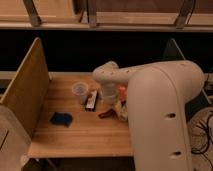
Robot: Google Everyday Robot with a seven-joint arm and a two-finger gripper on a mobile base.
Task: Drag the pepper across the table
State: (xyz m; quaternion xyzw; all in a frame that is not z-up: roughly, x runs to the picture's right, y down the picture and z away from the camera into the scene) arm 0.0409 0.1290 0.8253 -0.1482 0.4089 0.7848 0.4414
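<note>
The pepper [105, 114] is a small dark-red curved object lying on the light wooden table [75, 136], near its middle right. My gripper [108, 101] hangs from the white arm [117, 75] directly above and just behind the pepper, close to it. Whether it touches the pepper cannot be seen. The arm's large white body hides the table's right part.
A clear cup [80, 91] and a dark bar-shaped object [91, 100] stand left of the gripper. A blue sponge [61, 119] lies front left. An orange plate [122, 92] and a white bottle [120, 113] are partly hidden at the right. An upright side panel [25, 92] bounds the left.
</note>
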